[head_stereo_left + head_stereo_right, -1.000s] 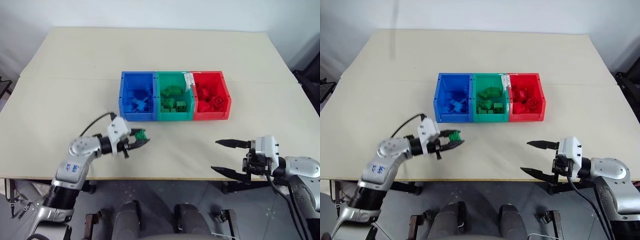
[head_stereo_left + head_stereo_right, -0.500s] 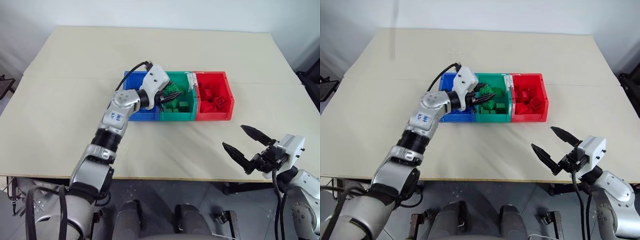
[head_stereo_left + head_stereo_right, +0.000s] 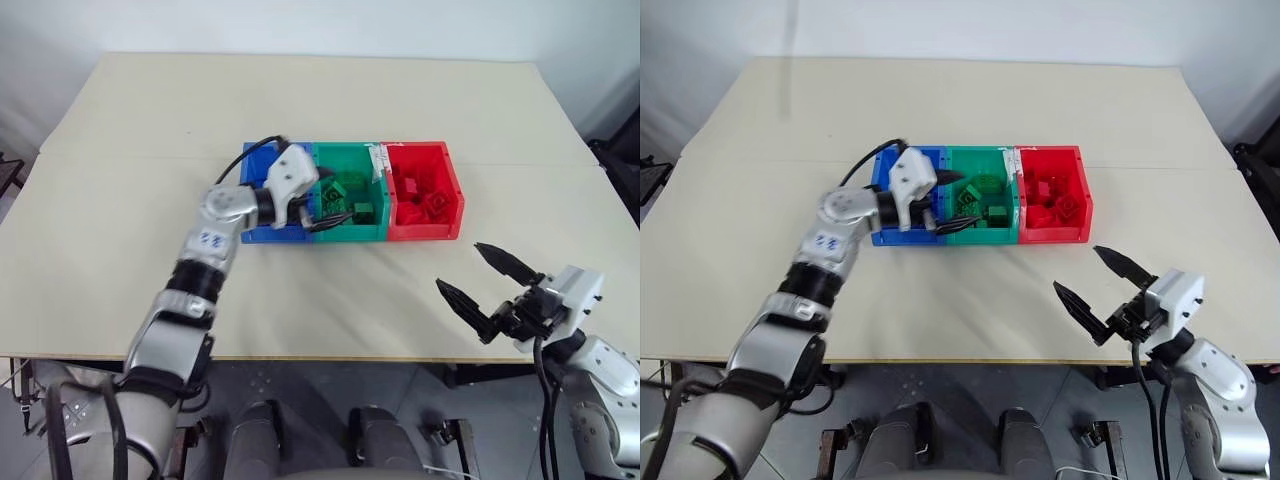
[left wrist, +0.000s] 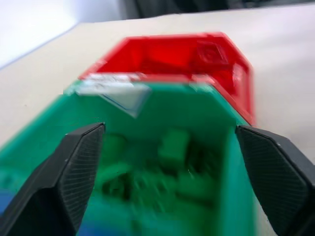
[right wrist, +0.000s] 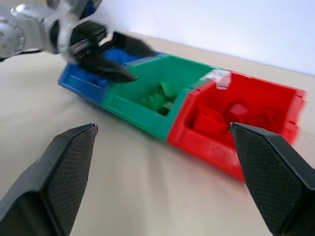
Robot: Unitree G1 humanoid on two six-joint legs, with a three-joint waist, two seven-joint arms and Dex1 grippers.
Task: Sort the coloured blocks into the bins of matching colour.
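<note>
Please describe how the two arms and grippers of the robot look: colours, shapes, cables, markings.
Both arms are silver-grey metal with black joint bands. Each wrist carries a white block ending in a gripper, the left gripper and the right gripper, each with two black pointed textured fingers. Black cables loop at both wrists. The left forearm bears small blue markings.

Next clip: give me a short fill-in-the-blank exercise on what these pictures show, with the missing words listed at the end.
1. The left hand hovers over the ____ bin.
2. The left hand's fingers stand ____, with no block between them.
3. The bin farthest to the robot's right is the ____ one.
4. The right hand is open near the table's ____ edge.

Missing words: green; open; red; front
</note>
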